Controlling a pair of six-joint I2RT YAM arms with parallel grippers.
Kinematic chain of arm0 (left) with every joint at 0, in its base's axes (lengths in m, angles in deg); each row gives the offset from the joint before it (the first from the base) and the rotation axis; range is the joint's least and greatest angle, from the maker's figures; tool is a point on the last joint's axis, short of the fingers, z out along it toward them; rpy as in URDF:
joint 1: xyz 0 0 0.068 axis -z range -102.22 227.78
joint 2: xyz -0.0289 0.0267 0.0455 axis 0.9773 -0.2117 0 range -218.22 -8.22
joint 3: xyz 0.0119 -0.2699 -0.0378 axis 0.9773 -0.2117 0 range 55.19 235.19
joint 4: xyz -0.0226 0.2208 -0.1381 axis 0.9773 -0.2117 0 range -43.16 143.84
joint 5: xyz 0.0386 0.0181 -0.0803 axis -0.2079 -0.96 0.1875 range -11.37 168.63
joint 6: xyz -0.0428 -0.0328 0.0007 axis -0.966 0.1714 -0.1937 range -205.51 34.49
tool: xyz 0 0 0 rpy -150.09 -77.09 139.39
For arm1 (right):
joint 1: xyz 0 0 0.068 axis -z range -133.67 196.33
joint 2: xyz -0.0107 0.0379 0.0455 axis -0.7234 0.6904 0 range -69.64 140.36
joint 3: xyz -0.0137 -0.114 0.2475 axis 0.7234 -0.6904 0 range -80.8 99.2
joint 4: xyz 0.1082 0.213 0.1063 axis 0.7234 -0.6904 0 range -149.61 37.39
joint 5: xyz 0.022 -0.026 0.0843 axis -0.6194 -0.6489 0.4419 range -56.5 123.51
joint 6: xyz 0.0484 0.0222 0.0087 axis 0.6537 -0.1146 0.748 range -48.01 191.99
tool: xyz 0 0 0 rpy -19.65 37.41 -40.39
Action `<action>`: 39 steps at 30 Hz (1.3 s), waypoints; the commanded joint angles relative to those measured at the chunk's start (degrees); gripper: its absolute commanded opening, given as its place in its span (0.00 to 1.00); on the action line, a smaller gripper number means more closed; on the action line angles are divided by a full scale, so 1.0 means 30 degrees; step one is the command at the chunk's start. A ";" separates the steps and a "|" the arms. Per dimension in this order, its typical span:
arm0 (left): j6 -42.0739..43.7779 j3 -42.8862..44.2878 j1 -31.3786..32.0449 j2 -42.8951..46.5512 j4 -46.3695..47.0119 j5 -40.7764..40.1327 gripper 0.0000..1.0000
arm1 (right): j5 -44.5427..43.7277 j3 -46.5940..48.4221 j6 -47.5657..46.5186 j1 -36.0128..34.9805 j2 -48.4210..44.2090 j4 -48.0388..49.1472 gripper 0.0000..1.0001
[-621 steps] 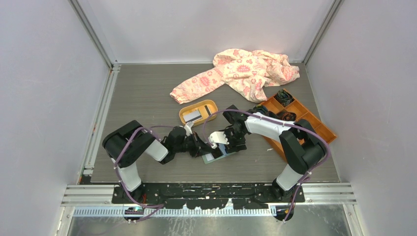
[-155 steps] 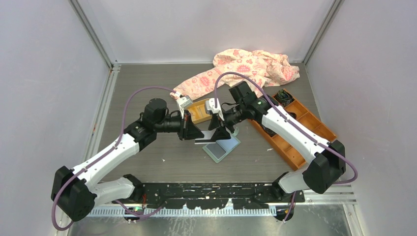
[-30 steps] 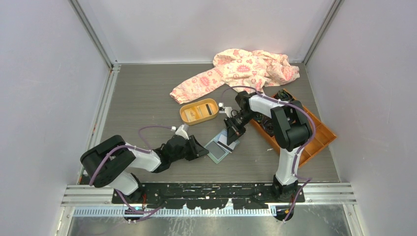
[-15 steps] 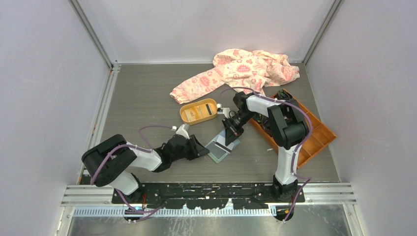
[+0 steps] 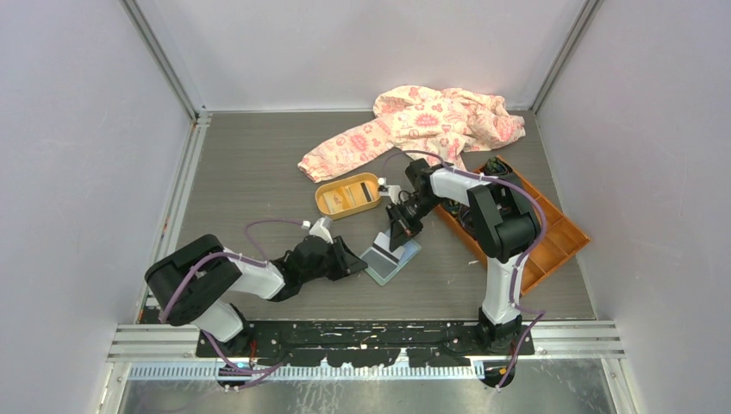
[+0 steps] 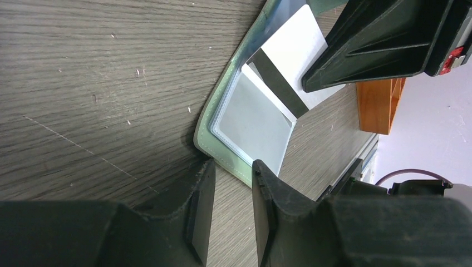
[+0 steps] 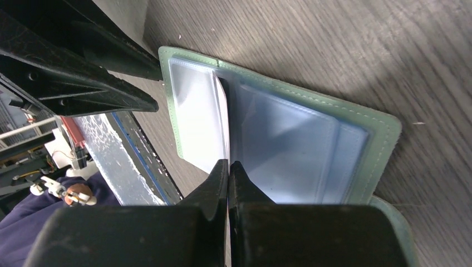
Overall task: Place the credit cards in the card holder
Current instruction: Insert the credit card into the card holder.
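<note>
The pale green card holder [image 5: 390,269] lies open on the table, its clear pockets [image 7: 300,139] facing up. My right gripper [image 5: 396,241] is shut on a white credit card with a dark stripe [image 6: 294,53]. The card's lower end sits at the mouth of a clear pocket [image 6: 253,119]; in the right wrist view it shows edge-on [image 7: 222,114] above the fingertips [image 7: 229,163]. My left gripper [image 6: 231,165] is open, its tips at the holder's near green edge [image 6: 222,157], with bare table between them. More credit cards [image 5: 348,196] lie in the orange oval tray.
The orange oval tray [image 5: 321,201] stands just behind the holder. An orange compartmented box [image 5: 560,233] holding dark items stands at the right. A pink patterned garment [image 5: 431,125] lies at the back. The metal frame rail [image 5: 345,332] runs along the near edge.
My right gripper has shifted slightly left with the card over the open holder. The left arm has barely moved.
</note>
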State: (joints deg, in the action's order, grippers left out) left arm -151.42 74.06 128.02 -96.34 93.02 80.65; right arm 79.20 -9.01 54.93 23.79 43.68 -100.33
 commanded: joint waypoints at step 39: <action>0.0199 0.0476 0.0070 -0.0775 -0.0534 -0.0047 0.31 | -0.0773 -0.0610 -0.0773 -0.0717 -0.0801 -0.0444 0.19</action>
State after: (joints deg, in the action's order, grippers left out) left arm -151.55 74.91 128.02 -97.65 93.48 81.17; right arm 79.98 -11.00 53.03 22.43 43.46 -100.92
